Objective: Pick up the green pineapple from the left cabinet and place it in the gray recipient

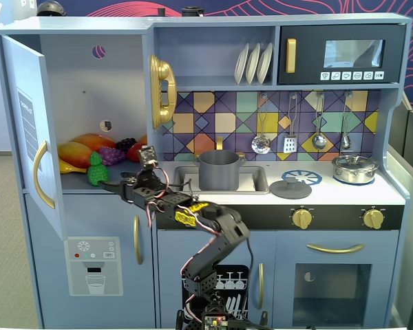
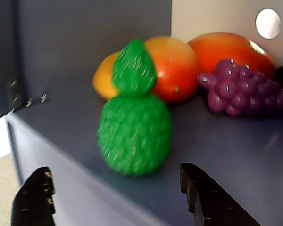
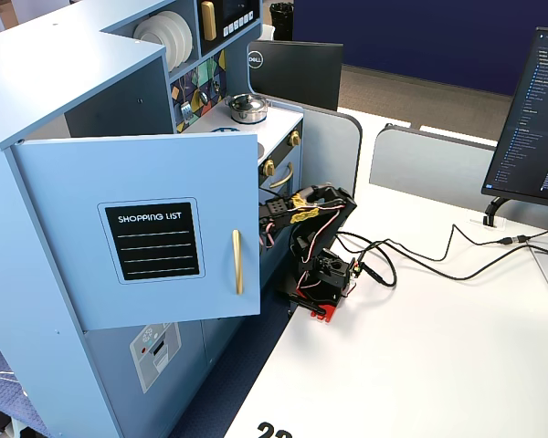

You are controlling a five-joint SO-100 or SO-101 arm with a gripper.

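The green pineapple [image 1: 96,170] stands upright at the front edge of the shelf inside the left cabinet [image 1: 89,82], whose blue door [image 1: 26,130] is swung wide open. In the wrist view the pineapple [image 2: 134,122] is just ahead of my gripper [image 2: 114,181], which is open and empty, with one finger [image 2: 35,193] to its left and one finger [image 2: 203,193] to its right. In a fixed view my gripper [image 1: 113,184] reaches toward the shelf edge just right of the pineapple. The gray recipient [image 1: 219,170] sits in the sink.
Purple grapes [image 2: 240,89], orange fruits [image 2: 174,66] and a yellow fruit [image 1: 72,167] lie behind the pineapple. A gold phone [image 1: 162,91] hangs on the cabinet's right wall. A silver lidded pot [image 1: 354,168] stands on the stove. From the side, the open door [image 3: 137,228] hides my gripper.
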